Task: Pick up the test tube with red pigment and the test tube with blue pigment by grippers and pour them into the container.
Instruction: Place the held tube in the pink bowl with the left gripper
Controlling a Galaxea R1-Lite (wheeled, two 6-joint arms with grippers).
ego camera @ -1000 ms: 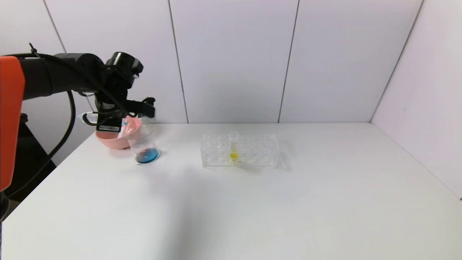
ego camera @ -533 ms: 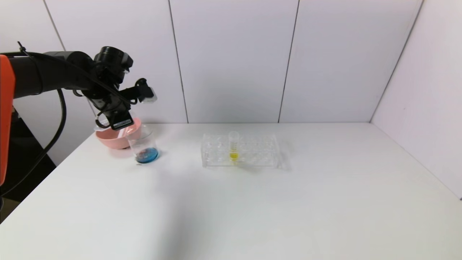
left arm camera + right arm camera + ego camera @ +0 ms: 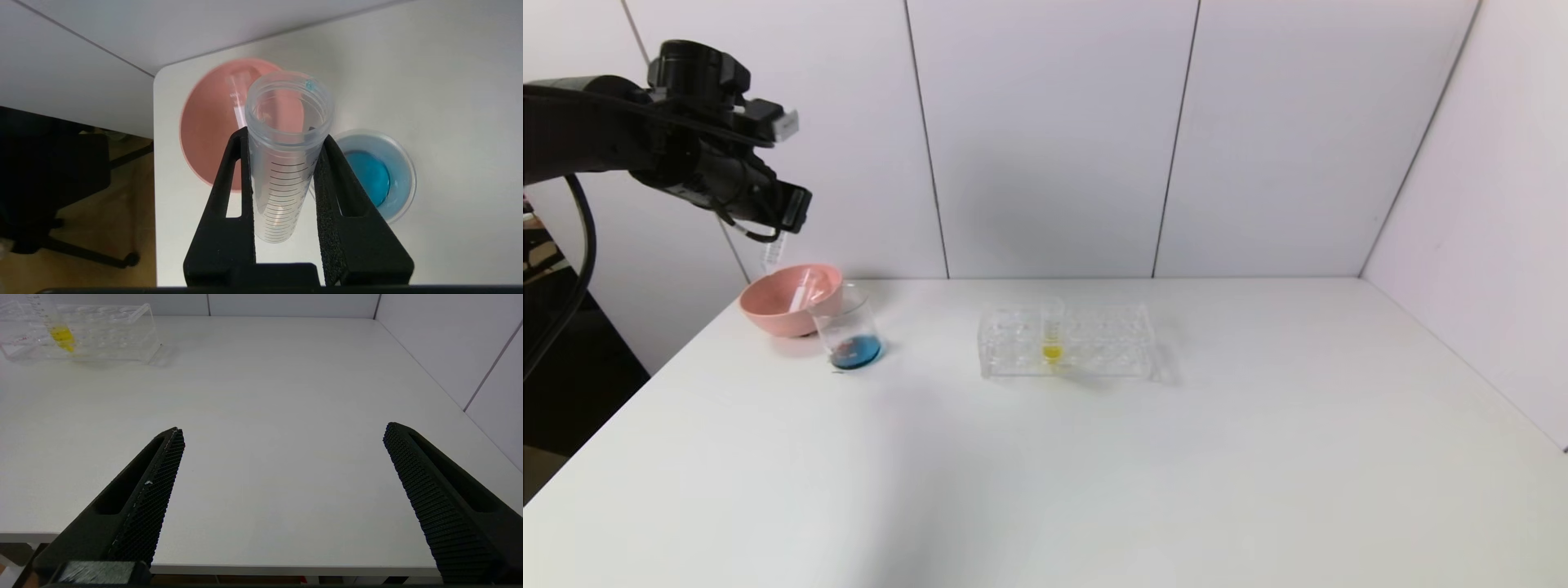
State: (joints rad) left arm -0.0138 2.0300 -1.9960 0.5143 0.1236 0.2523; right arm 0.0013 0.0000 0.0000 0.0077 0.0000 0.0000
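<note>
Test tube with blue pigment (image 3: pixel 286 163), now emptied, sits clamped in the left claw (image 3: pixel 286 134) above the pink bowl (image 3: pixel 200 134), probably for discarding. Blue liquid covers the beaker's bottom; the right claw (image 3: pixel 282 457) gapes empty.

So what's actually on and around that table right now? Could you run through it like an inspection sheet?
Surface: white table, no spills seen.
Job's things: container holds blue liquid; emptied test tube clamped in the left gripper, a blue drop at its rim; another clear tube lies in the bowl.
Clutter: pink bowl behind the container; clear rack with one yellow tube.
Grippers: left gripper raised above the bowl, shut on the tube; right gripper open, well above the table's near edge.
Cables: black cable hangs from the left arm.
Surroundings: white panelled walls; dark chair base on the floor.
</note>
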